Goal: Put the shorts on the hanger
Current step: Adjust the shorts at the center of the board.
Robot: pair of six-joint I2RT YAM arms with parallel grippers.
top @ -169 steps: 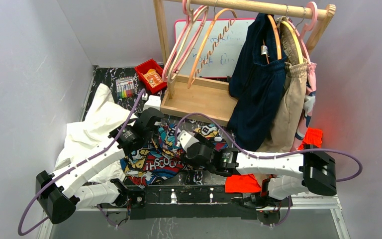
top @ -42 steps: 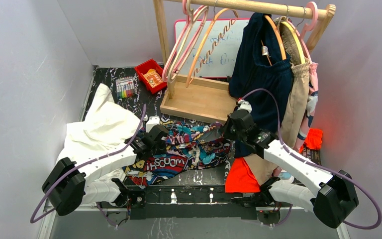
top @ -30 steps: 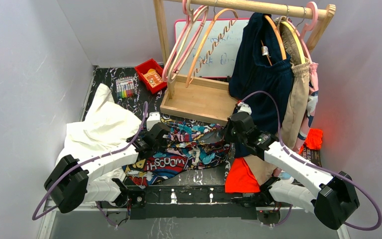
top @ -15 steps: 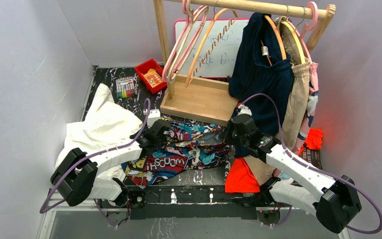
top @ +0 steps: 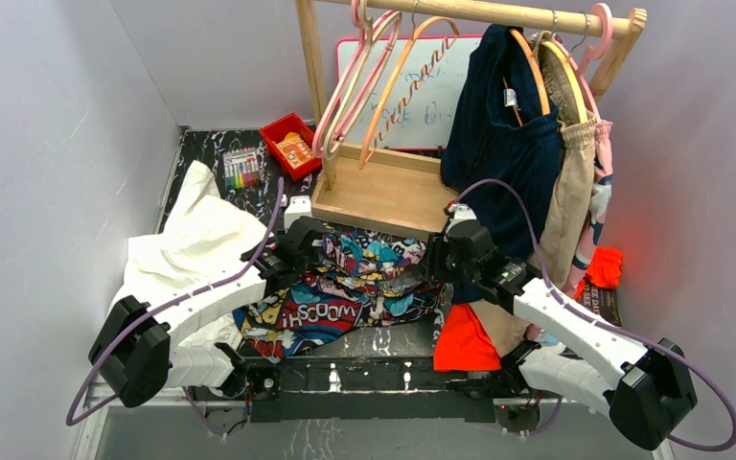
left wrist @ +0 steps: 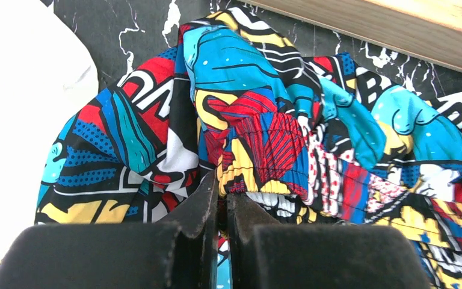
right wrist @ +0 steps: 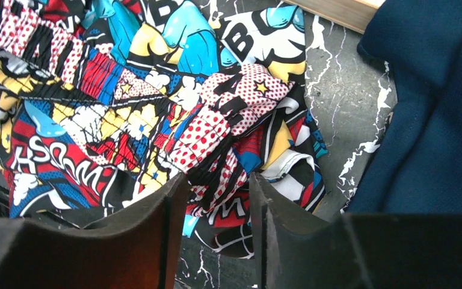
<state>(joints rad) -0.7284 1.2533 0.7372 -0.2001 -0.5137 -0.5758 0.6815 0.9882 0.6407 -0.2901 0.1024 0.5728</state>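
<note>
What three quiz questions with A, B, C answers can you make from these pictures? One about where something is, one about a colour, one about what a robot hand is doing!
1. Where are the shorts?
A. Lying on the table in front of the wooden tray
B. Draped over the robot's arm
C. On the floor

2. What colour is the little bin beside the markers?
A. Green
B. Red
C. Purple

3. What is the left end effector doing?
A. Standing wide open in the air
B. Holding a cup
C. Shut on the shorts

Answers:
1 A, the top view shows them spread on the dark tabletop.
2 B, its walls are bright red.
3 C, the left wrist view shows its fingers pressed together with printed fabric pinched between them.
</note>
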